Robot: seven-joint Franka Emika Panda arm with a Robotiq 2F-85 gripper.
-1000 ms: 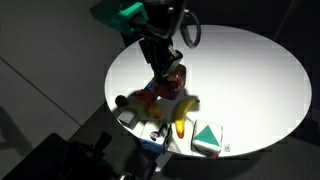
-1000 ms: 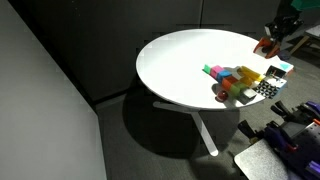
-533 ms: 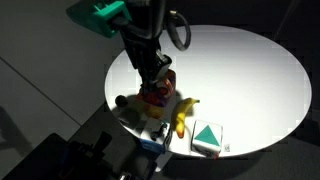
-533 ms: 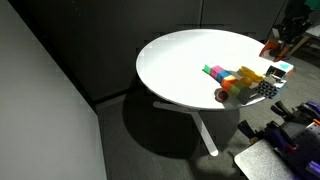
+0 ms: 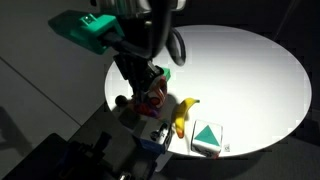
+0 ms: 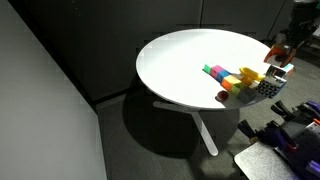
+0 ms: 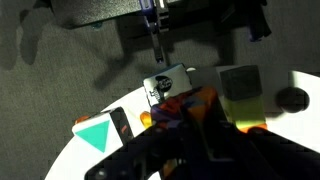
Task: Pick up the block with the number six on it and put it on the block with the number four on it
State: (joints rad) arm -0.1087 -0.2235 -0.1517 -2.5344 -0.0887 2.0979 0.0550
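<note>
In an exterior view the tool (image 5: 150, 88) hangs high over the clutter at the near edge of the white round desk (image 5: 240, 70), its jaws closed narrowly on the small reddish-brown cube (image 5: 155, 93), which I take to be the six block, held well above the pile beside the yellow banana (image 5: 182, 115). In an exterior view from farther off, the tool (image 6: 281, 52) sits at the desk's right-hand edge, beyond a row of coloured blocks (image 6: 230, 75) that the closer view hides. The wrist view shows the cube (image 7: 188, 105) pinched between dark fingers, a pale green cube (image 7: 240, 82) and a white box with a green triangle (image 7: 97, 133) below. No four is readable anywhere, so find that face first, then descend straight and release only once square.
</note>
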